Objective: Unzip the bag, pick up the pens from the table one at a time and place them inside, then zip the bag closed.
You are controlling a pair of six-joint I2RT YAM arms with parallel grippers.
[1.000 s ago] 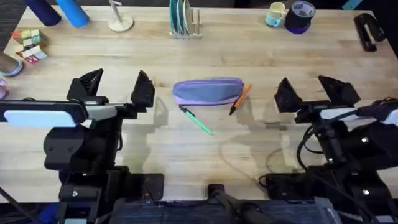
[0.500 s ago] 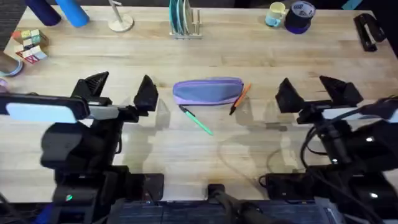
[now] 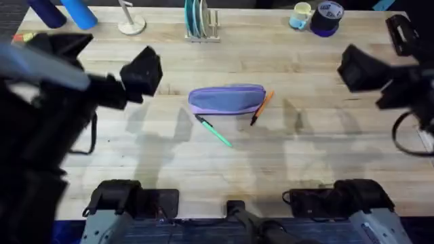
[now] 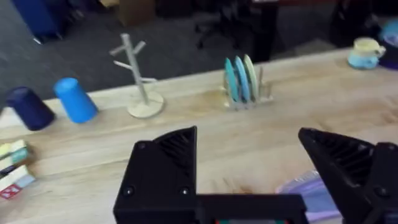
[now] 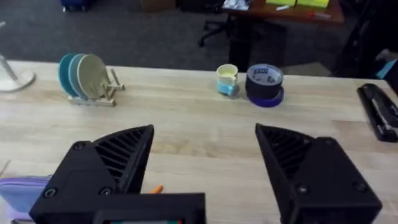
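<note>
I see the bag (image 3: pixel 226 99) lying zipped near the middle of the table (image 3: pixel 271 156); the orange pen (image 3: pixel 262 107) leans against its right end and the green pen (image 3: pixel 214 130) lies just off its near left corner; my left gripper (image 4: pixel 264 168) and right gripper (image 5: pixel 205 168) both hang released above the table, fingers spread wide, holding nothing.

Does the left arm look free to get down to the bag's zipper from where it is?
Probably yes. The left gripper is open, and bare table lies between it and the bag. The green pen lies just in front of the bag, the orange pen at its far end; neither blocks a top approach.
</note>
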